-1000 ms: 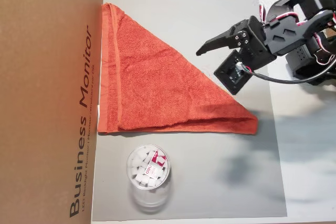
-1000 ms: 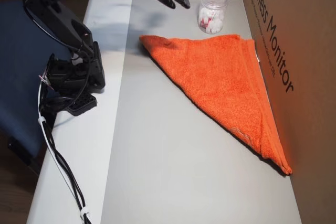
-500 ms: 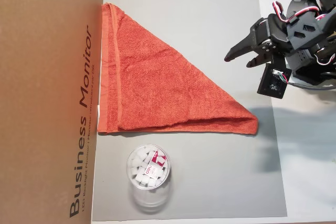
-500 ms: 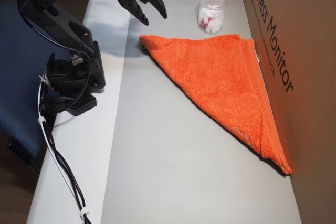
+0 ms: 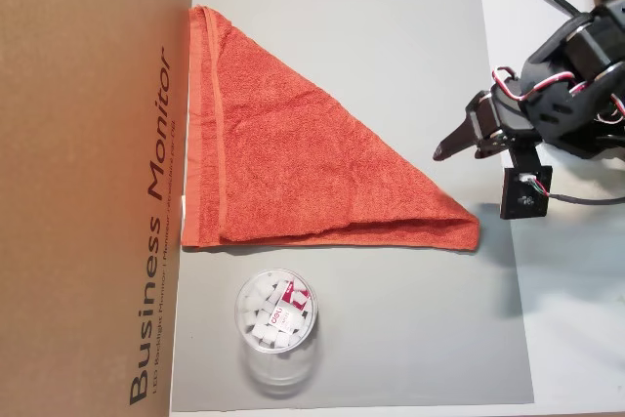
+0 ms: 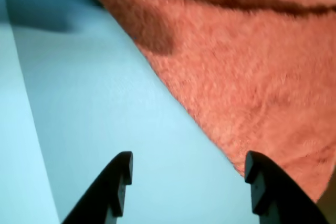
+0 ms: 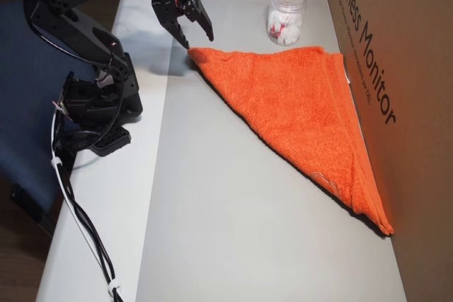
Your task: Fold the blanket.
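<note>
While the gripper hangs released, the triangle-folded blanket points its tip toward it.

- The wrist view is blurred; the towel runs off its top and right edges, its pile smeared.
- The tool shows only two dark fingertips there, cut by the bottom edge.
- The box is cropped in both overhead views; its small print is unreadable.
- The jar holds white pieces too small to identify.
</note>
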`<state>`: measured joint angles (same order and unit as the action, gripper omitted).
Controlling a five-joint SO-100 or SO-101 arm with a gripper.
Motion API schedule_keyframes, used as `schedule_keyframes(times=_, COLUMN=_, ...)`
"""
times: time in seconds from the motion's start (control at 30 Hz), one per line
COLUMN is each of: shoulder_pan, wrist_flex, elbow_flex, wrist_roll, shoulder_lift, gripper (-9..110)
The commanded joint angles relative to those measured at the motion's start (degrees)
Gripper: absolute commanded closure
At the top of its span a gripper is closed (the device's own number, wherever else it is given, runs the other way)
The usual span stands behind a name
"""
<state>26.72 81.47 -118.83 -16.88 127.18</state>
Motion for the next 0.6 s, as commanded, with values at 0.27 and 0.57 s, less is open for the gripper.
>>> schedule_keyframes(times=0.27, shoulder_pan=4.92, wrist_flex=-11.51, elbow_flex=-9.93, wrist_roll=0.00, shoulder_lift=0.44, gripper=80)
schedule_keyframes(times=0.57, shoulder_pan=8.79, wrist_flex=-12.13, elbow_flex=-14.15, wrist_roll=0.00, shoulder_lift=0.44, gripper=80)
